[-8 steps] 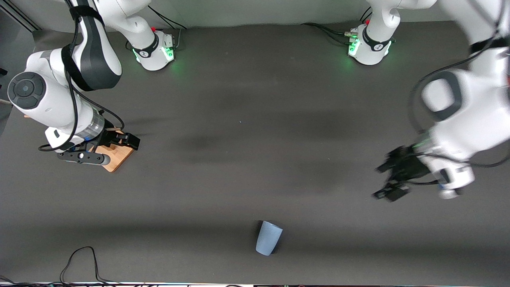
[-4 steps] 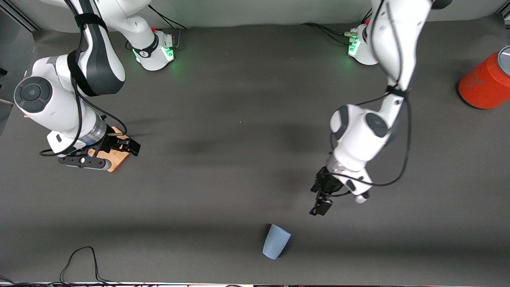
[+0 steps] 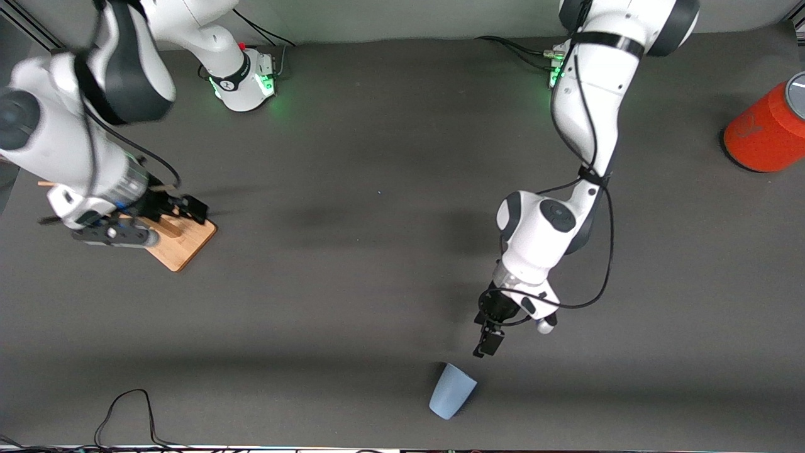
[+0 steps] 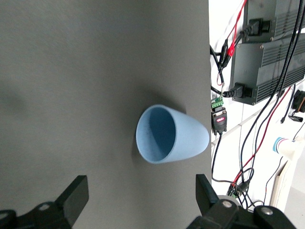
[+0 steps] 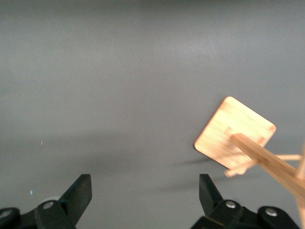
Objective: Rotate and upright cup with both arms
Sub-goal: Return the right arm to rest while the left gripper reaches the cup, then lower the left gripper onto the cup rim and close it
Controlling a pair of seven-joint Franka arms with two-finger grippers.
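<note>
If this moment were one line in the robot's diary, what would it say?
cup: on its side, untouched | left gripper: open, above table beside cup | right gripper: open, over wooden stand

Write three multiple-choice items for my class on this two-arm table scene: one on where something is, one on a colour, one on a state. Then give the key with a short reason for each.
1. Where is the left claw?
A. over the wooden stand
B. over the mat just above the cup
C. over the canister

2. What colour is the canister?
A. orange
B. green
C. white

3. How is the cup lying?
A. upright
B. upside down
C. on its side

Key:
1 B: the left claw hangs open over the mat close above the cup, which lies near the front edge; the right claw, also open, is the one over the wooden stand.
2 A: the canister at the left arm's end of the table is orange.
3 C: the left wrist view shows the cup on its side, its open mouth facing sideways.
</note>
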